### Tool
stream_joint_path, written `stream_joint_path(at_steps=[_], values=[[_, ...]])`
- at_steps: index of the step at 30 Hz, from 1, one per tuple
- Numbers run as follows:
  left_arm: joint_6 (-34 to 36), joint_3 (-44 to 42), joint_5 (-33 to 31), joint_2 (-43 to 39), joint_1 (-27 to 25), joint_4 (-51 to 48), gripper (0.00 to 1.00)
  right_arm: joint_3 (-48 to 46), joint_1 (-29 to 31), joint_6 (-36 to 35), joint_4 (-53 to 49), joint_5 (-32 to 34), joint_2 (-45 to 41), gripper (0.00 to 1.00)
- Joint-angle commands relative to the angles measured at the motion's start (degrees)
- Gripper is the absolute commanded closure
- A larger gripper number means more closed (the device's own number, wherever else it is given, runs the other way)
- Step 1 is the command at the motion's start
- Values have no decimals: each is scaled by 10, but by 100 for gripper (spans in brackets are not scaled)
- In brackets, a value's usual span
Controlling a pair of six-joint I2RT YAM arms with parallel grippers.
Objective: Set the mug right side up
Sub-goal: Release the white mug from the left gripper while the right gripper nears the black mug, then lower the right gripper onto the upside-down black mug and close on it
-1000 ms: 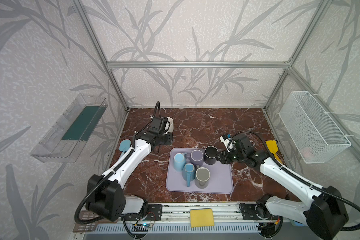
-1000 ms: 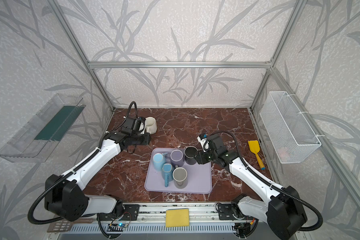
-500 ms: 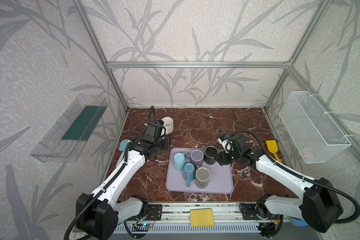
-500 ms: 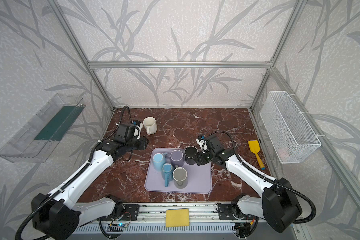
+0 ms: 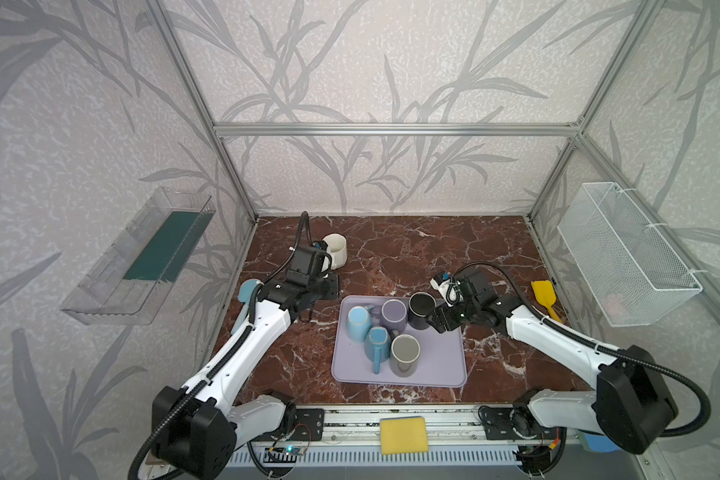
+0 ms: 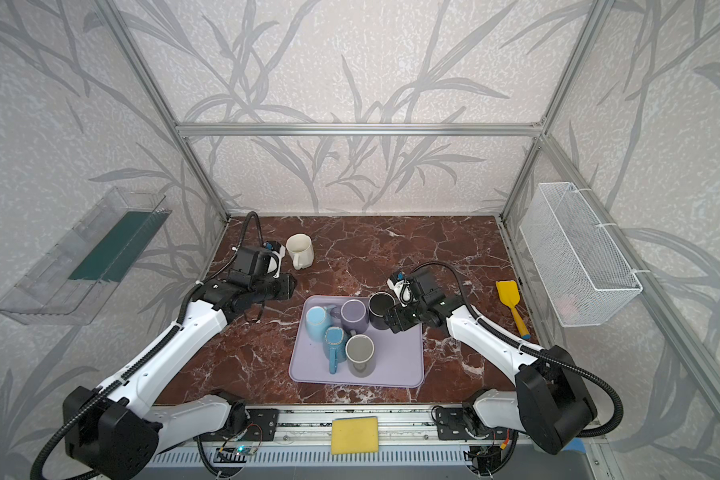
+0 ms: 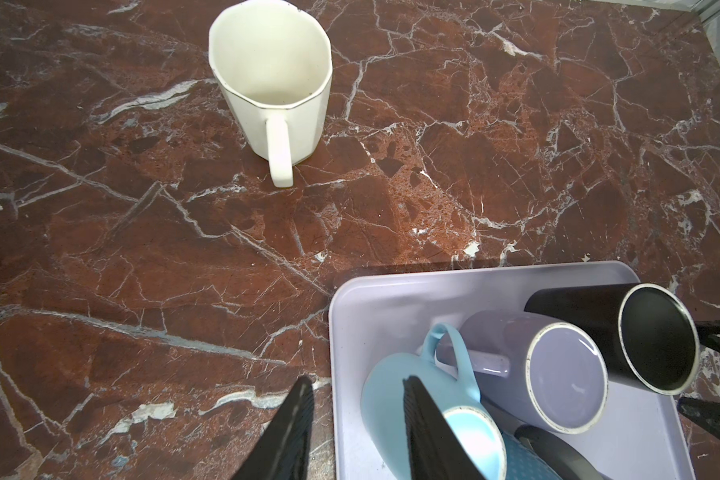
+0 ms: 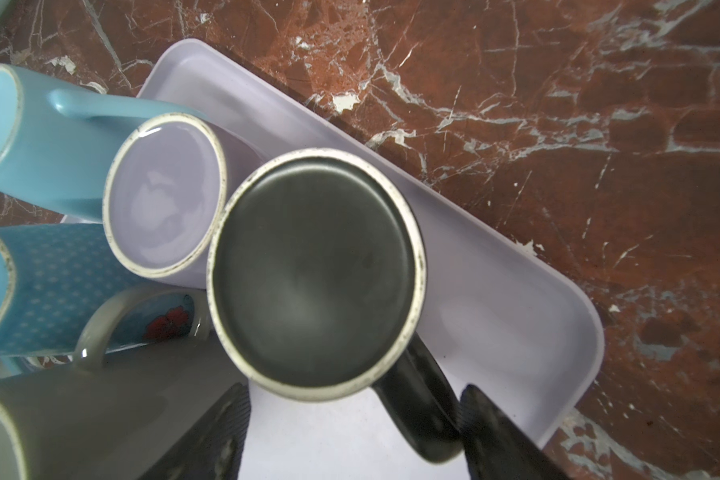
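– As the right gripper (image 8: 356,388) straddles the black mug's (image 8: 314,270) handle (image 8: 416,415), jaws apart, what could spoil the flip?
– Seemingly base up in the tray's (image 8: 516,332) corner, just beside a lilac mug (image 8: 163,203), it may swing from a handle-only pinch and knock that neighbour. No writing is legible.

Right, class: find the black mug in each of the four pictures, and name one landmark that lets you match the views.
In a top view: black mug at the lilac tray's far right corner.
In a top view: the same far right corner.
Left wrist: on the tray, next to the lilac mug.
Right wrist: mid-picture, handle between the fingers of the right gripper.
Shared landmark: the lilac mug beside it.
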Motion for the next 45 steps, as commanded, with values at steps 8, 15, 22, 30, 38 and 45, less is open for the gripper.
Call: stream_joint_path(at_steps=[8,15,22,30,38,45], values=[[16,-2,-15,-17,-2,-16,60,13,3,-2,-10,-22,-3,43],[16,-3,-14,-17,-2,-16,60,11,13,1,-23,-1,-8,57],[15,-2,-13,-17,-2,-16,61,17,32,1,-36,27,-4,61],[15,-3,-10,-17,-2,-17,60,22,47,9,-49,62,-4,53],[14,-4,-10,-17,-3,-17,60,41,65,12,-73,102,13,52],[14,-3,-13,-18,-3,-20,60,54,74,11,-88,123,28,53]])
